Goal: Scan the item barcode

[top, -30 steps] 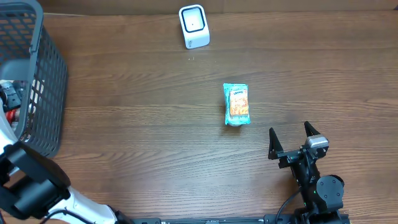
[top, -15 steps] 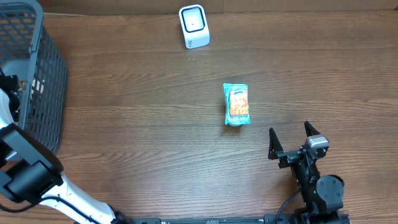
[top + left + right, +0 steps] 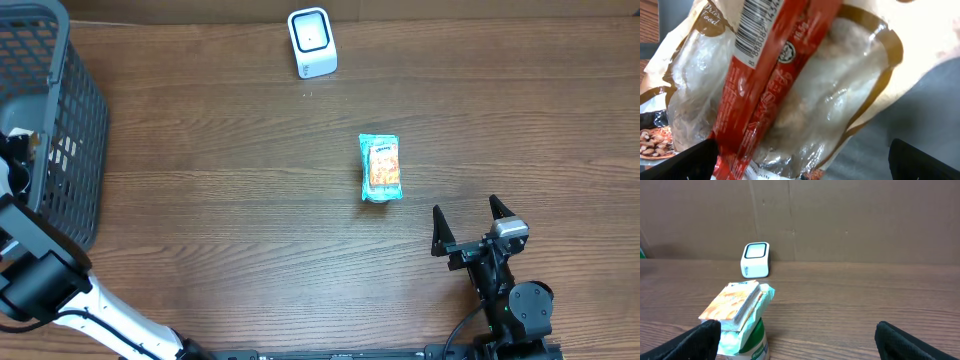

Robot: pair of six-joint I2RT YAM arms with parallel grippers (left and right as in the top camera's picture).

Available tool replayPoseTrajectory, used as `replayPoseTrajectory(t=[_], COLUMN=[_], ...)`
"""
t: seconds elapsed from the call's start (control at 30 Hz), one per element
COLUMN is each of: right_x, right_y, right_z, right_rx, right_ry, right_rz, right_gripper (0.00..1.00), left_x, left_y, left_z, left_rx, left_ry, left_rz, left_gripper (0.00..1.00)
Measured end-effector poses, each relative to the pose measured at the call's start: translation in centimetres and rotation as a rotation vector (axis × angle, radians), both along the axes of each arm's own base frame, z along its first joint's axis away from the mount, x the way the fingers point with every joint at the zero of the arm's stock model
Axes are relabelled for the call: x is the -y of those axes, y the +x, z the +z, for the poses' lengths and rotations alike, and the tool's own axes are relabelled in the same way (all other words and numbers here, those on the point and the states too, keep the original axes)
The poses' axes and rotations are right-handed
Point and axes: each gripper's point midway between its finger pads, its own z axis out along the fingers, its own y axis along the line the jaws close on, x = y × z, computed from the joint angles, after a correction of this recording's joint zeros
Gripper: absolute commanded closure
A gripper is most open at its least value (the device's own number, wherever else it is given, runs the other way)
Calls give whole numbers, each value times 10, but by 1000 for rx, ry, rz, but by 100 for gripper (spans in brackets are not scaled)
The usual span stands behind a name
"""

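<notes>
Wooden table, cardboard wall behind, grey basket at its edge, left hand and right hand spread wide.

On the counter, at the far left corner: basket. At the far edge, near the middle: barcode scanner. Nearer and slightly right of it, well apart: snack packet, resting on a green-and-white can. Nearer and right of the packet, at the near edge: right arm. In the basket: barcoded sachet lying across a larger bag, nut packet beside them.
</notes>
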Motion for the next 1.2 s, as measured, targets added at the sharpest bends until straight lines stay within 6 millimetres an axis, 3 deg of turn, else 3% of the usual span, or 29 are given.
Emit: replayPoseTrajectory(t=[0.53, 0.87, 1.2], right_x=[0, 0, 0], right_y=[0, 0, 0], right_z=[0, 0, 0], right_rx=[0, 0, 0], right_ry=[0, 0, 0], right_rz=[-1, 0, 0], right_gripper=[0, 0, 0], left_x=[-4, -15, -6], left_y=[6, 21, 22], left_z=[2, 26, 24], left_rx=[35, 68, 45], left_ry=[-4, 56, 21], left_rz=[-30, -55, -171], left_gripper=[0, 1, 0])
